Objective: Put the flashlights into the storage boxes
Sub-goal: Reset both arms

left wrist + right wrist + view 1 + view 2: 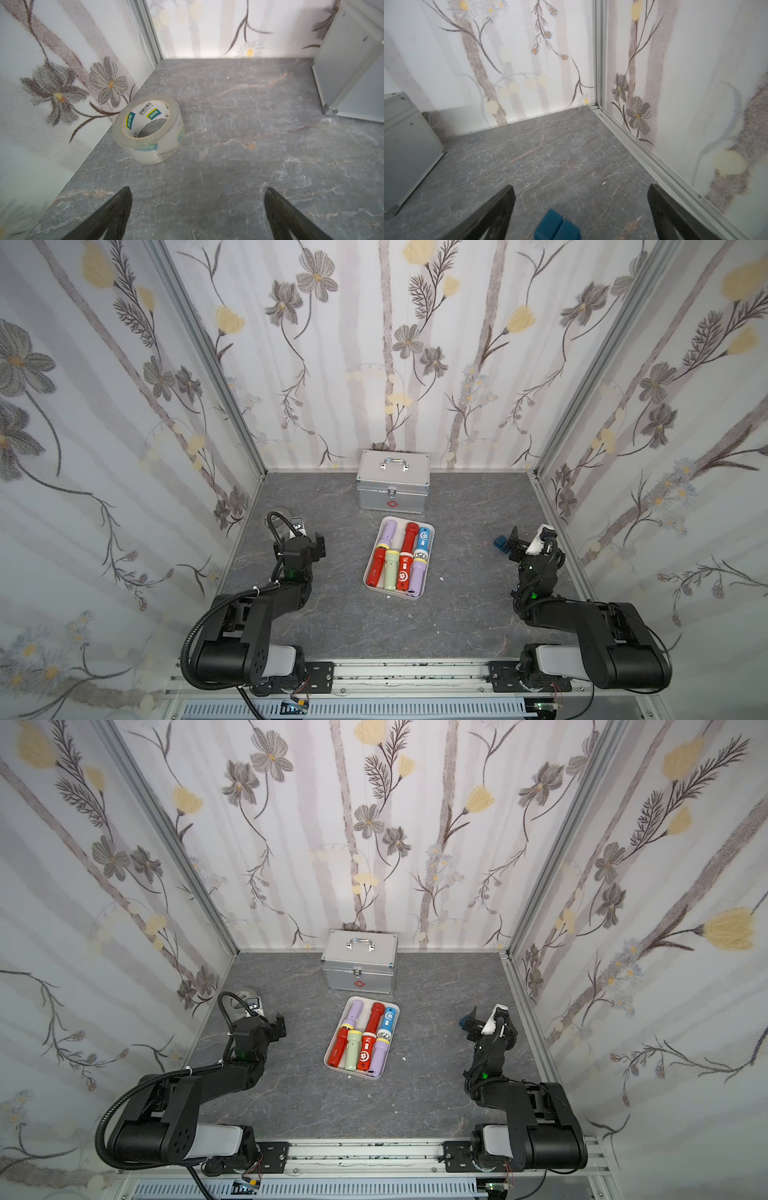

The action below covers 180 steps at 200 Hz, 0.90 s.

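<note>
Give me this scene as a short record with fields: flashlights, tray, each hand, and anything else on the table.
flashlights: seven, all lying in the tray
tray: in front of the case
left hand: open, empty, facing the tape
right hand: open, empty, near the block
loose flashlights: none seen

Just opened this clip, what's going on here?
Nothing is being handled right now. All seven flashlights lie inside the white tray, in front of the closed silver case. Both arms are off to the sides, jaws wide and empty. The left gripper faces a tape roll; the right gripper has a small blue block near it, not gripped. The job looks done.
</note>
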Motion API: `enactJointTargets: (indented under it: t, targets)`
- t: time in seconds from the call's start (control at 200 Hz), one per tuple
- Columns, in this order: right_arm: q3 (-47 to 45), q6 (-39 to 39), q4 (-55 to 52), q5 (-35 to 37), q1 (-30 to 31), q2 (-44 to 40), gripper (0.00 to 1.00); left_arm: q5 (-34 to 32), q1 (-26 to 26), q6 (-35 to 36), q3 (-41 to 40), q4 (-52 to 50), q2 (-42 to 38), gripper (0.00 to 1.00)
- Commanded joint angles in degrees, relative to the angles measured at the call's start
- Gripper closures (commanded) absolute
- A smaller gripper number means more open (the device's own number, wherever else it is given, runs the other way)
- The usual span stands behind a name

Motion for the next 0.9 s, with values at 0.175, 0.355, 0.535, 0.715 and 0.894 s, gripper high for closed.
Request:
enactJointTargets:
  t: [0.175, 0.355, 0.535, 0.715, 0.894]
  targets:
    - [1.9, -1.2, 5.7, -1.9, -0.2, 0.8, 0.0, 1.8, 0.3, -2.8, 0.5, 11.0, 8.6, 0.0]
    - [1.2, -1.7, 6.9, -2.8, -0.3, 0.7, 0.0, 1.7, 0.7, -3.2, 1.0, 10.3, 8.7, 0.0]
    - [1.1, -1.6, 7.1, -2.8, -0.3, 0.7, 0.0, 1.7, 0.7, -3.2, 1.0, 10.3, 8.7, 0.0]
    - [1.1, -1.6, 7.0, -2.9, -0.3, 0.8, 0.0, 1.7, 0.7, -3.3, 1.1, 9.9, 8.6, 0.0]
    - [1.2, -1.7, 7.0, -2.8, -0.3, 0.8, 0.0, 1.8, 0.7, -3.3, 1.1, 9.9, 8.6, 0.0]
